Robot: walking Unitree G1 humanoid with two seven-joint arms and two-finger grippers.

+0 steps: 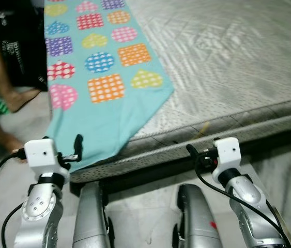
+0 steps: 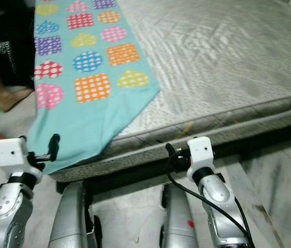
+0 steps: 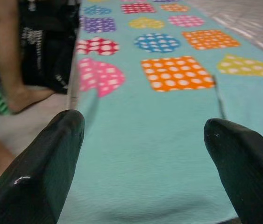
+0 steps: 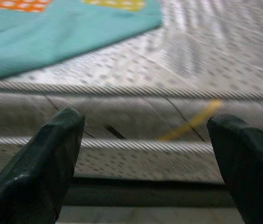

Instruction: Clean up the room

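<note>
- Pale floor tiles lie under the robot, and a big grey mattress sits in front of it.
- At the far left, a person's bare leg and foot rest on the floor beside a dark bag.
- Next comes the left gripper. Its two black fingers are spread wide apart and hold nothing. It hangs just in front of the blanket's low corner.
- That teal blanket has bright dotted hearts and squares. It lies on the mattress's left side and droops over the edge.
- On the right, the right gripper points at the mattress's side. Its fingers are wide apart too, with nothing between them.
</note>
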